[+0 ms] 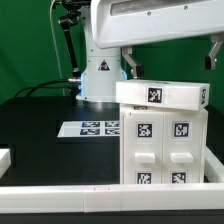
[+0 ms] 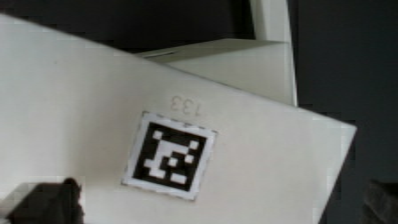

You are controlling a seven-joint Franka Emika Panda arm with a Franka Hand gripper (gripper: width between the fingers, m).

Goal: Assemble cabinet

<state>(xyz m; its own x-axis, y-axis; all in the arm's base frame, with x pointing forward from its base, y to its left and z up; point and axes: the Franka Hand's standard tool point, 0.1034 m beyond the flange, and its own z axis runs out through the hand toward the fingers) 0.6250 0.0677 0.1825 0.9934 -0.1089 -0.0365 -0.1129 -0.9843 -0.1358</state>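
Observation:
The cabinet (image 1: 165,140) is a tall white box with recessed panels and black-and-white tags, standing on the exterior view's right. A flat white tagged piece (image 1: 160,94) lies across its top. My gripper (image 1: 213,52) hangs just above the middle of that top piece. In the wrist view a white panel with one tag (image 2: 175,150) fills the frame close under my gripper (image 2: 214,210). Two dark fingertips show at the frame's bottom corners. The jaws stand wide apart and hold nothing.
The marker board (image 1: 90,128) lies on the black table in front of the arm's base (image 1: 100,75). A white rail (image 1: 90,195) runs along the front edge. A small white piece (image 1: 4,157) sits at the exterior view's far left.

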